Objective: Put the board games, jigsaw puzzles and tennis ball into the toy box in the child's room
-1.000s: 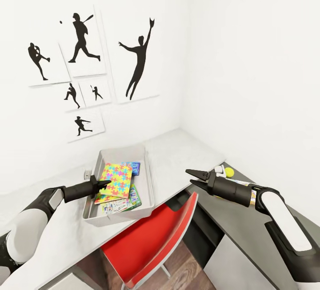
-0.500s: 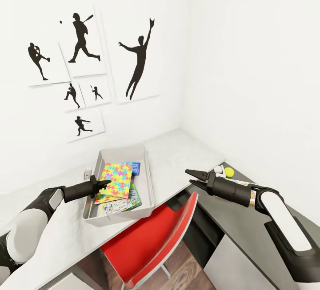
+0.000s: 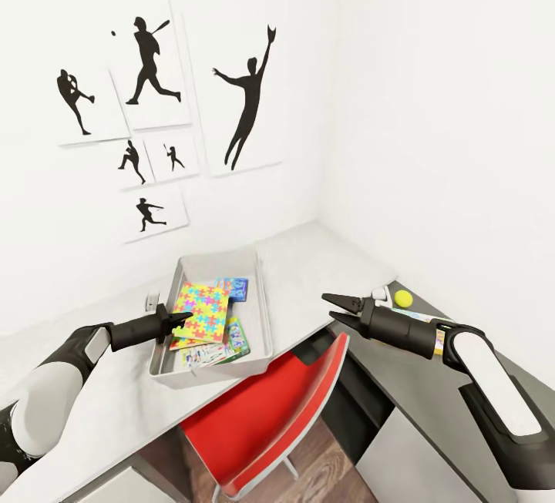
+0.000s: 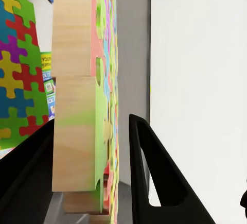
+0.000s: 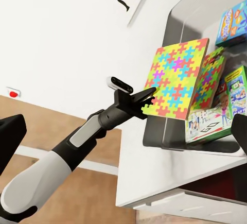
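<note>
Am holding jigsaw puzzle [image 3: 202, 311] in left gripper [image 3: 179, 321], lower left, over toy box [image 3: 259, 310]. Right gripper [image 3: 334, 309] spread, empty. Next prob: release, fetch tennis ball [image 3: 403, 298].

The desk [image 3: 308, 264] is carrying the grey toy box [image 3: 258, 318] near its front edge, while the tennis ball [image 3: 403, 298] is lying on the darker top toward the right corner, well apart.

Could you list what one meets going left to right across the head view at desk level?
Left claw → jigsaw puzzle held over the toy box → right claw → tennis ball.
</note>
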